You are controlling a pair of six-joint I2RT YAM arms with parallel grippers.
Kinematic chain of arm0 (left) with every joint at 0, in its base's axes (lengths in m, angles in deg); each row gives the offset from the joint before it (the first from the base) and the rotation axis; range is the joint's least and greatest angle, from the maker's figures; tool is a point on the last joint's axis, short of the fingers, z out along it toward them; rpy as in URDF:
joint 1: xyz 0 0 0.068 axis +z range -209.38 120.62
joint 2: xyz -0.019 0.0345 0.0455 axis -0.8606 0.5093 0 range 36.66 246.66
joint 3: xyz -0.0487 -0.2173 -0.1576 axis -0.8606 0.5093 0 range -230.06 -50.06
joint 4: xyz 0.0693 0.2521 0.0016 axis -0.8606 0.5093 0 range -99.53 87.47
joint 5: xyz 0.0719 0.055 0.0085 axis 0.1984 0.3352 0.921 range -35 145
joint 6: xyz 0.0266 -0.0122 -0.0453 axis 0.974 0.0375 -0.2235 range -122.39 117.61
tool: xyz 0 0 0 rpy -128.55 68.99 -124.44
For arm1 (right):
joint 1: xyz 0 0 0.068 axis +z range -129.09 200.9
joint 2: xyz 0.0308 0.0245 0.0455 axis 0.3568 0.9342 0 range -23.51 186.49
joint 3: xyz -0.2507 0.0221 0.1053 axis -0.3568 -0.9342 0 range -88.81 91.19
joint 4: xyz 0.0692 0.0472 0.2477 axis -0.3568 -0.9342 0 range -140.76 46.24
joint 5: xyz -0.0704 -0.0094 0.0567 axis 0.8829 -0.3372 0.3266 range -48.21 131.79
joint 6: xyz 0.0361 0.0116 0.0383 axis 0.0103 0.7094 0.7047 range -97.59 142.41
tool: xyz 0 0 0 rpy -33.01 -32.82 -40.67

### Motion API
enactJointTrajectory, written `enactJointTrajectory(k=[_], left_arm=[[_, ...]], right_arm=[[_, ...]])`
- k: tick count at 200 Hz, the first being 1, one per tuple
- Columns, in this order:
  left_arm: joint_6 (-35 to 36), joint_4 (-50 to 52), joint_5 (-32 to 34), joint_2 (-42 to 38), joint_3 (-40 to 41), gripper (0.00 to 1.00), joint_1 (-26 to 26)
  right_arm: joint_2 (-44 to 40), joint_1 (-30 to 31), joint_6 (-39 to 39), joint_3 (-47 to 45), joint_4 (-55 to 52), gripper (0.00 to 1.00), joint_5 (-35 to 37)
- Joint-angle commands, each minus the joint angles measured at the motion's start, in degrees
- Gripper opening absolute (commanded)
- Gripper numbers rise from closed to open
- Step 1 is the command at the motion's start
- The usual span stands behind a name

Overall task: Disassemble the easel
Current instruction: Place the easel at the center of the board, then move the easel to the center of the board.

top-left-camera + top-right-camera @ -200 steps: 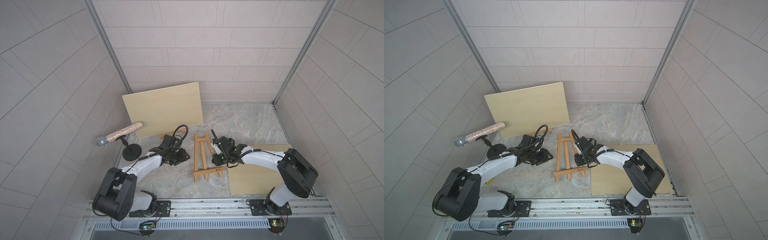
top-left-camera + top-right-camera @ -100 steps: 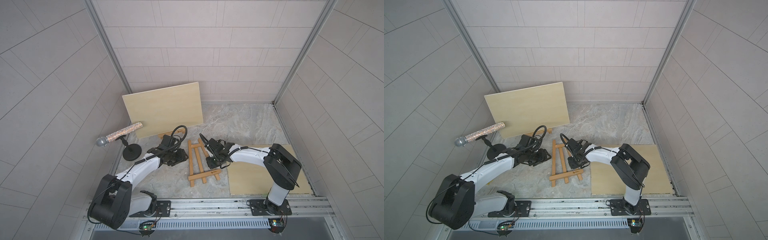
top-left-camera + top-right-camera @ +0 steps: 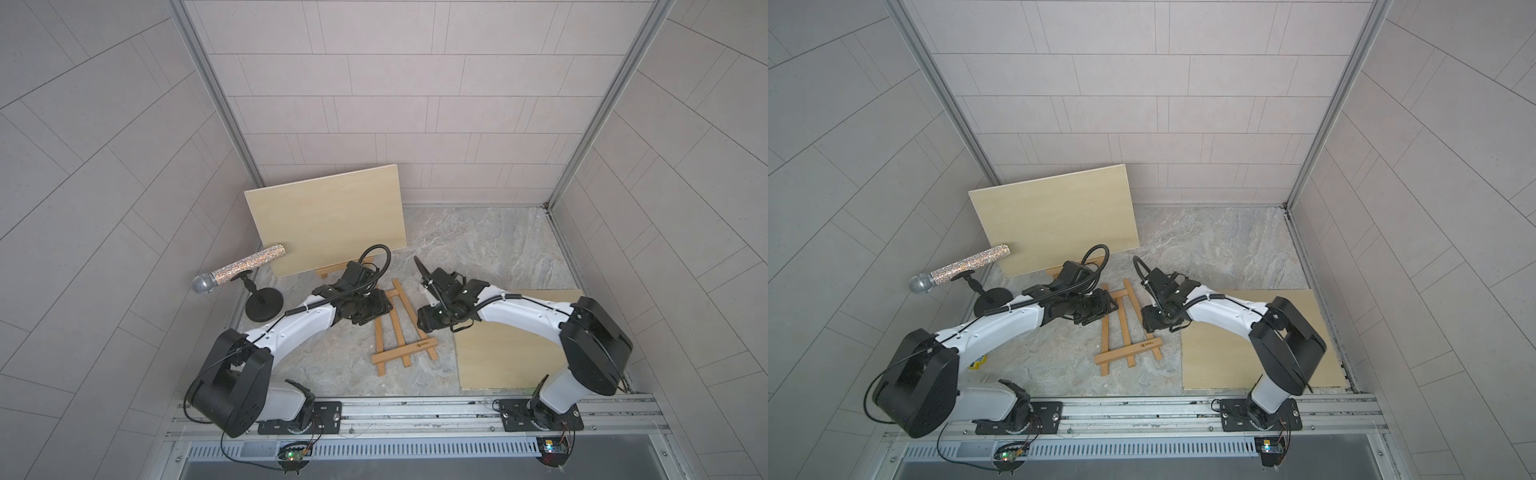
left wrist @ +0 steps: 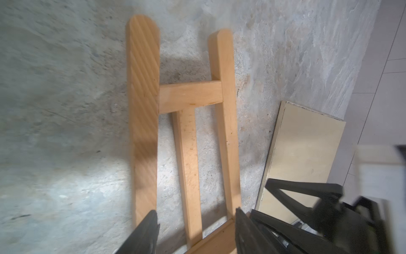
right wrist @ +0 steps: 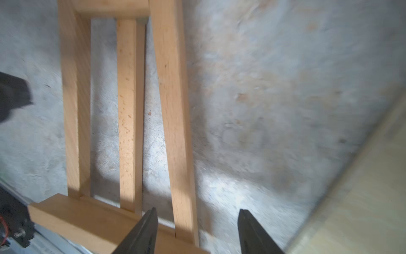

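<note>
Right gripper [image 5: 196,212]: jaws, shut a second ago beside the easel [image 3: 405,351], now stand apart astride its outer rail, clear of the wood. The easel lies shifted toward the left arm from its first position, its bottom ledge more skewed. Right arm, stretched leftward half a second ago, is drawn back. Left gripper [image 4: 196,211] sits closer to the easel's top, jaws slightly wider.
</note>
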Motion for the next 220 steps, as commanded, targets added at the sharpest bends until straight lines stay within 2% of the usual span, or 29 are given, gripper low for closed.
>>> enactJointTrajectory(k=[1,50,135,184,220], left_arm=[[-4.5,0.6,2.1,4.4,-4.5,0.6,-2.8],[-6.5,8.1,3.0,16.9,-15.1,0.63,-8.9],[-3.2,20.5,10.5,29.6,-27.8,0.62,-14.6],[-2.6,23.4,12.3,33.6,-32.0,0.49,-15.7],[-2.7,24.5,12.4,33.4,-31.6,0.3,-15.6]], right_arm=[[-7.6,-4.4,1.0,-2.5,-4.4,0.68,-0.1],[-16.2,-12.0,-0.4,-6.9,-7.4,0.8,-1.7],[-20.9,-15.7,-1.2,-10.6,-7.1,0.86,-3.7],[-21.0,-16.6,-1.7,-10.9,-6.3,0.86,-5.1],[-20.9,-17.2,-2.3,-11.0,-6.0,0.86,-5.8]])
